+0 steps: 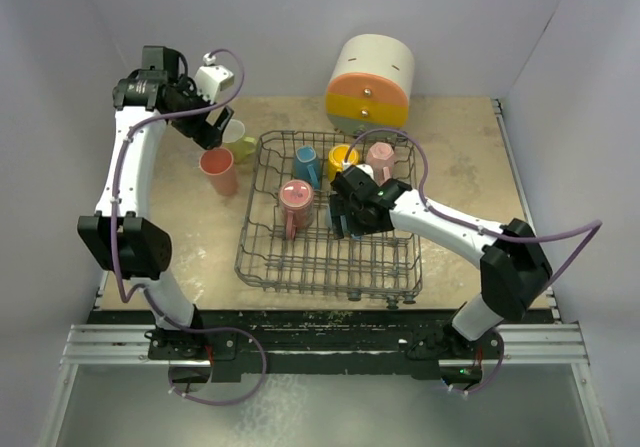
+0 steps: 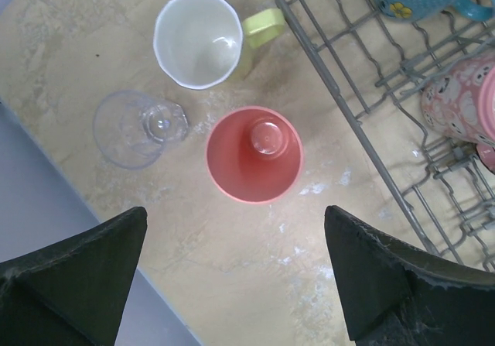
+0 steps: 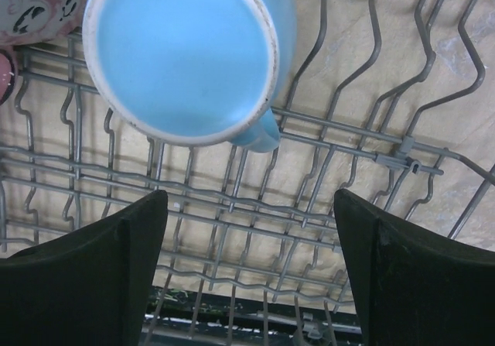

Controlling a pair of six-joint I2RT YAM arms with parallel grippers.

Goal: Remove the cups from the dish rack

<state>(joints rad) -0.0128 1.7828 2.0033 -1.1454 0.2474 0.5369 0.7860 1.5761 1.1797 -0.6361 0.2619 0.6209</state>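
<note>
Left gripper (image 2: 236, 209) was released, its dark wedge fingers spread wide with nothing between them, above the salmon cup (image 2: 254, 154). Right gripper (image 3: 250, 193) was also spread, unclenched, inside the dish rack (image 1: 320, 262) just short of a glossy plain blue mug (image 3: 182, 52). Mottled beige table (image 1: 460, 167). The rack was a rectangular grey wire basket with wavy rods. A cream-orange-green cylinder (image 1: 372, 77) stood behind it. In the rack were a pink patterned mug (image 1: 296, 202), a flowered blue mug (image 1: 306, 162), a yellow mug (image 1: 343, 157) and a pale pink mug (image 1: 380, 154). Left of the rack stood the tapered smooth salmon cup, a lime mug (image 2: 197, 38) with a white inside, and a clear glass (image 2: 139, 127).
</note>
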